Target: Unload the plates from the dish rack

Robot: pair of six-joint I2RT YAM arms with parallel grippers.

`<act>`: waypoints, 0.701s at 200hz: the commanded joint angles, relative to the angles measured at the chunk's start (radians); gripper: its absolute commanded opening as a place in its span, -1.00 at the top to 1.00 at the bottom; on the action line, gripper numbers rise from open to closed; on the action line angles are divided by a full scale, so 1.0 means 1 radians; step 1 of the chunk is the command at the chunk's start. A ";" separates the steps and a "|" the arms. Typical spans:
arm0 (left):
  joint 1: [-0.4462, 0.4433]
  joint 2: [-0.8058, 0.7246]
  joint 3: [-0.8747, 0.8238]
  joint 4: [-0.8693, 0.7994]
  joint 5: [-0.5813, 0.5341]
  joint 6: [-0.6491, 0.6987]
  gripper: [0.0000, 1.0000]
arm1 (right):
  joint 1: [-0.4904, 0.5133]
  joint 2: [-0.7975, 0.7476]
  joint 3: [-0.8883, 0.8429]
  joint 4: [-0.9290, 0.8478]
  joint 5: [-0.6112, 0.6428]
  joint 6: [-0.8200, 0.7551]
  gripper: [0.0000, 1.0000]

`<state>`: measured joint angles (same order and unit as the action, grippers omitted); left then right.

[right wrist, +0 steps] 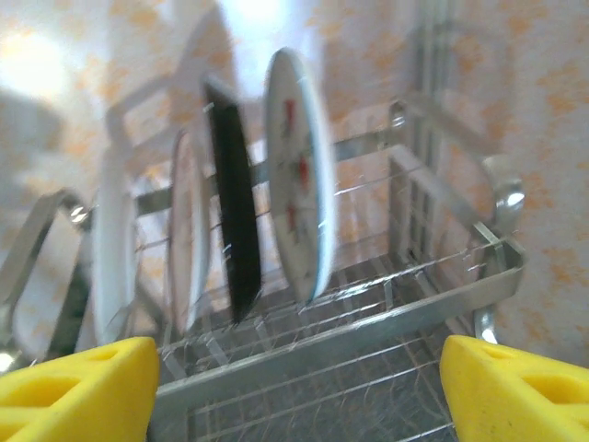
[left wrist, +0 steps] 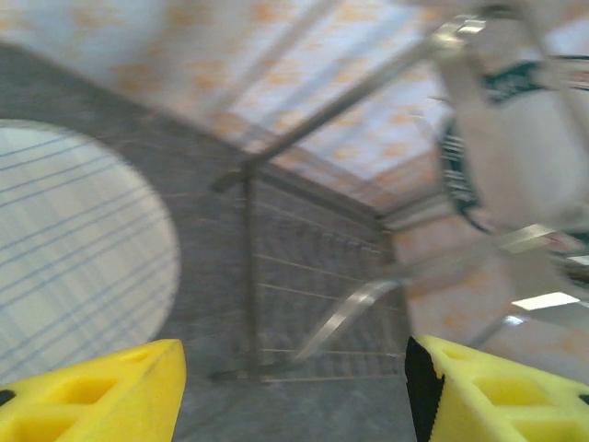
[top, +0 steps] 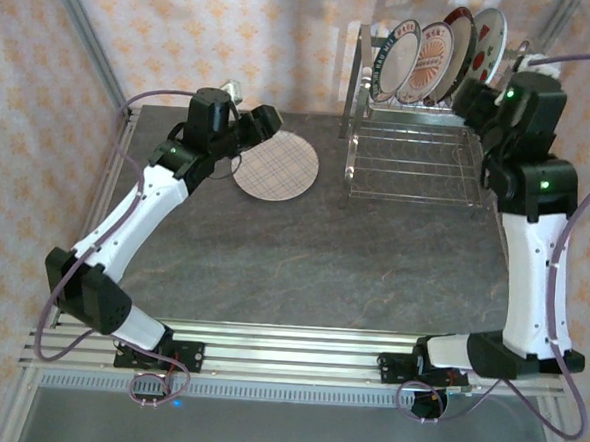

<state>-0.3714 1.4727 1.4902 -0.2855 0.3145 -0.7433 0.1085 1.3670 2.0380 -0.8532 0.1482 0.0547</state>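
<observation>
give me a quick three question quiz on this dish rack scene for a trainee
1. True or false: the plaid plate lies flat on the table.
2. How many plates stand in the rack?
3. The right end effector is: A open and empty; B shut on a plate; C shut and empty.
Key: 1 true; 2 four; 3 A.
</observation>
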 commanded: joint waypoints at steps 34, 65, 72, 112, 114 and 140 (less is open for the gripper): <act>-0.156 -0.162 -0.181 0.427 0.021 -0.006 -0.30 | -0.187 0.176 0.191 -0.021 -0.276 0.062 -0.53; -0.213 -0.212 -0.241 0.583 0.018 0.007 -0.32 | -0.196 0.239 0.228 -0.009 -0.284 -0.038 -0.52; -0.223 -0.219 -0.244 0.594 0.019 0.007 -0.32 | -0.204 0.251 0.233 0.000 -0.294 -0.053 -0.51; -0.248 -0.237 -0.234 0.587 0.019 0.004 -0.33 | -0.218 0.328 0.324 -0.008 -0.278 -0.102 -0.42; -0.249 -0.239 -0.233 0.586 0.018 0.004 -0.33 | -0.219 0.333 0.330 -0.013 -0.278 -0.103 -0.41; -0.251 -0.251 -0.228 0.577 0.016 0.005 -0.33 | -0.219 0.376 0.366 -0.020 -0.292 -0.118 -0.35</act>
<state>-0.6155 1.2514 1.2530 0.2489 0.3325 -0.7506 -0.1078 1.7214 2.3592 -0.8753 -0.1268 -0.0208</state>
